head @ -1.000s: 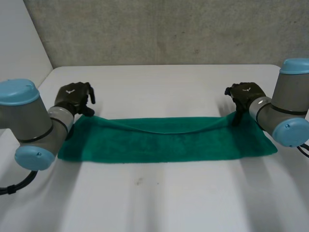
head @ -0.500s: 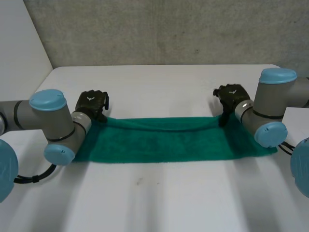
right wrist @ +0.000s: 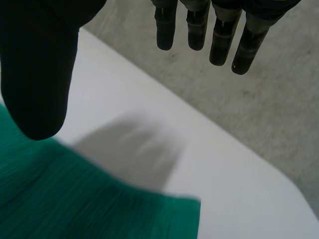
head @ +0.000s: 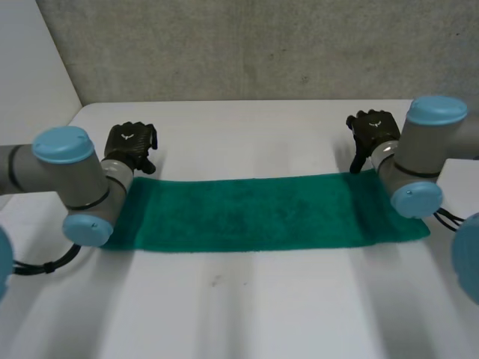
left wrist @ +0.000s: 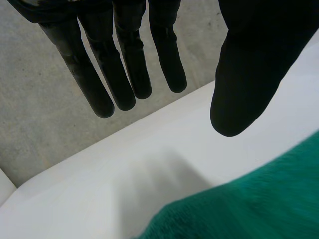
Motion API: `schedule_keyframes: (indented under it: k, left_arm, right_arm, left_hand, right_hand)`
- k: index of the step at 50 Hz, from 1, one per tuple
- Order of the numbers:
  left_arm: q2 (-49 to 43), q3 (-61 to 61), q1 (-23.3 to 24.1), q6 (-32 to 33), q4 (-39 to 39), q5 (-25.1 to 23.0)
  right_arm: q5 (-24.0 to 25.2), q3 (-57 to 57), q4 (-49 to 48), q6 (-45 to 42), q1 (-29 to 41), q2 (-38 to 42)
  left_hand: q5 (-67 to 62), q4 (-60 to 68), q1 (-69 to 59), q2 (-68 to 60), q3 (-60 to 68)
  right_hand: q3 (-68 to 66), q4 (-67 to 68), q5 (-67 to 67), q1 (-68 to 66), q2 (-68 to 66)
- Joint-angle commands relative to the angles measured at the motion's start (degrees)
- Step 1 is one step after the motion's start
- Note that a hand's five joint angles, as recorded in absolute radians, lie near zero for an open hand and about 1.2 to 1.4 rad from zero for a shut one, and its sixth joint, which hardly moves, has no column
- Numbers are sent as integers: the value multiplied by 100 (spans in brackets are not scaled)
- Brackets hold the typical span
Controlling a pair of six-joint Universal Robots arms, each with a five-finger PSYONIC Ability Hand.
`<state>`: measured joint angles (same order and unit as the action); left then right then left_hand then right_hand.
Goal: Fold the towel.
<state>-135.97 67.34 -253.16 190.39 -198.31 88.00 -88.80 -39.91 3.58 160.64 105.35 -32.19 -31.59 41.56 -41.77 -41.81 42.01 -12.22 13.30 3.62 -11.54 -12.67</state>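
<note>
The towel (head: 254, 213) stretches from left robot hand (head: 130, 144) to right robot hand (head: 372, 132), both open just past its far corners.

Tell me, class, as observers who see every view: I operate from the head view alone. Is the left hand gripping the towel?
Observer: No. In its wrist view the left hand has straight fingers and holds nothing; the towel lies clear of its thumb.
Operator: And the right hand?
Observer: Open too. The right hand has thumb and fingers spread with nothing between them; the towel's corner lies flat on the table.
</note>
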Motion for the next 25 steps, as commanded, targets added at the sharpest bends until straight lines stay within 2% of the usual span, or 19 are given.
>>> schedule_keyframes:
  k: [1, 7, 11, 17, 22, 25]
  left_arm:
    - [1177, 1360, -58, -11, 47, -11]
    - [1758, 2178, -190, -19, 55, -28]
    - [1890, 2442, -190, -28, 55, -20]
    - [2136, 2846, -190, -28, 55, -20]
    - [2189, 2978, -190, -72, 55, -11]
    - [2198, 2978, -190, -142, 55, -2]
  right_arm:
    - [353, -2007, 486, -260, -189, -1629]
    - [671, -3390, 258, -683, -734, -2414]
    - [723, -4171, -234, -850, -884, -2651]
    - [750, -4709, -551, -903, -1077, -2713]
    - [838, -4990, -850, -982, -1271, -2669]
    - [855, -5017, -938, -1008, -1280, -2643]
  left_hand:
    - [-329, 331, -311, -306, 286]
    - [-126, 129, -108, -104, 83]
    - [-109, 112, -91, -87, 67]
    - [227, -224, 245, 249, -269]
    - [965, -963, 983, 987, -1008]
    - [2510, -2507, 2528, 2532, -2553]
  right_hand:
    - [-155, 47, 15, -224, -110]
    - [-1130, 1022, 990, -1198, -1085]
    - [-1266, 1158, 1127, -1335, -1222]
    - [-1384, 1276, 1244, -1452, -1339]
    - [-1635, 1527, 1495, -1703, -1590]
    - [-1871, 1763, 1731, -1939, -1826]
